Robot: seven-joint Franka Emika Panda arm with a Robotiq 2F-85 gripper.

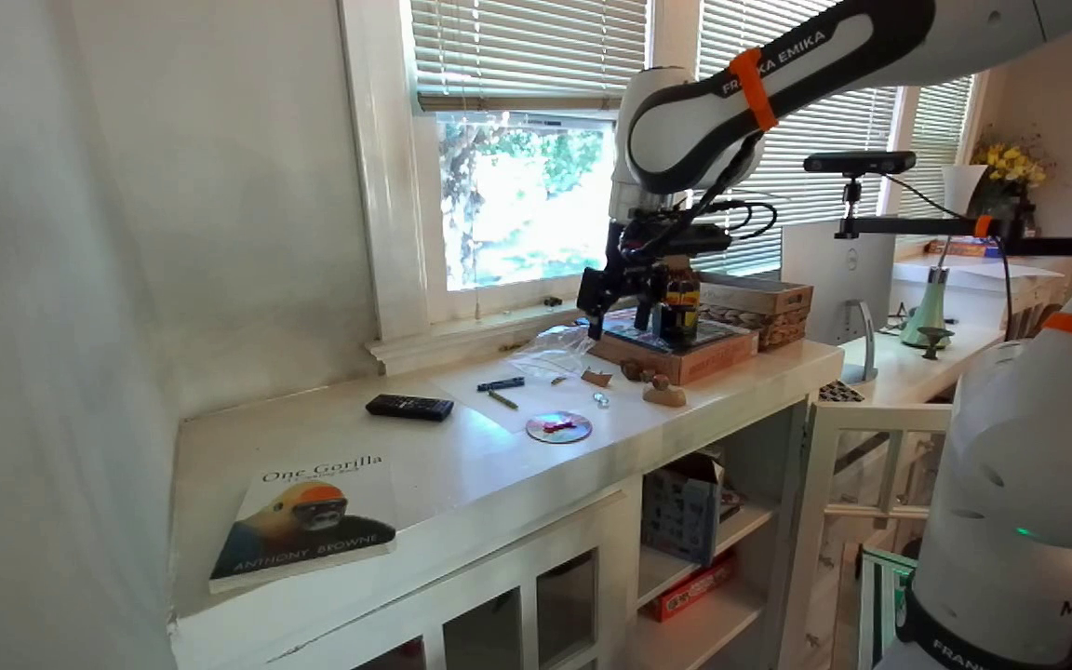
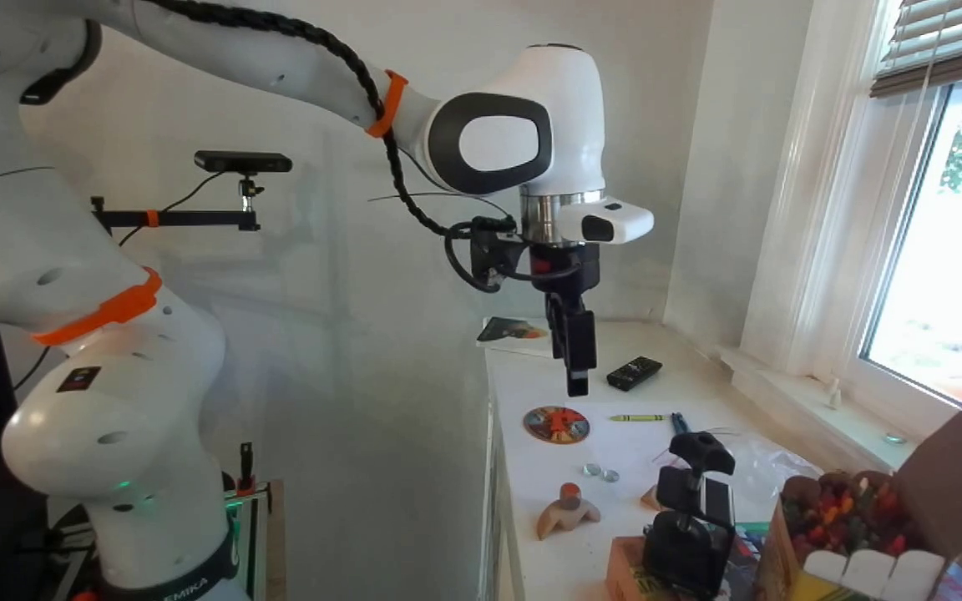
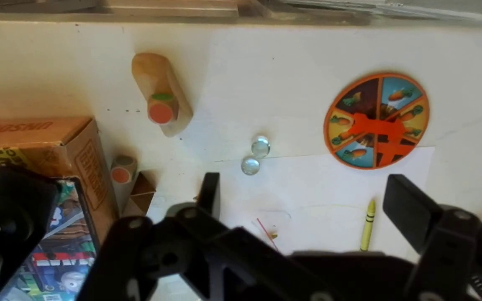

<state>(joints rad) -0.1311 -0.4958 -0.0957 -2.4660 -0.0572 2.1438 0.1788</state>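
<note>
Nearest the lens in the wrist view, we find the gripper (image 3: 308,200), jaws spread wide and holding nothing; both exterior views show it hanging above the counter (image 3: 274,92), a height we judge keeps it clear of the low items. Reading left to right in the wrist view, we record a cardboard box (image 3: 92,167) bearing a black mount (image 3: 19,200), apparently serving as its platform; near it, an arched wooden piece (image 3: 162,94); then two glass beads (image 3: 260,147), just beside each other at the edge of a white paper sheet (image 3: 316,179). Farther right on that sheet, beneath the gap between the jaws and untouched, lies a yellow crayon (image 3: 367,225); since the sheet is faintly marked with lines, we take it for a drawing surface, hence the crayon's place. Overlapping the sheet's edge rests a round spinner board (image 3: 377,122). We note the crayon's tip points toward that board and the counter's front edge, its long axis running across the counter's depth.
</note>
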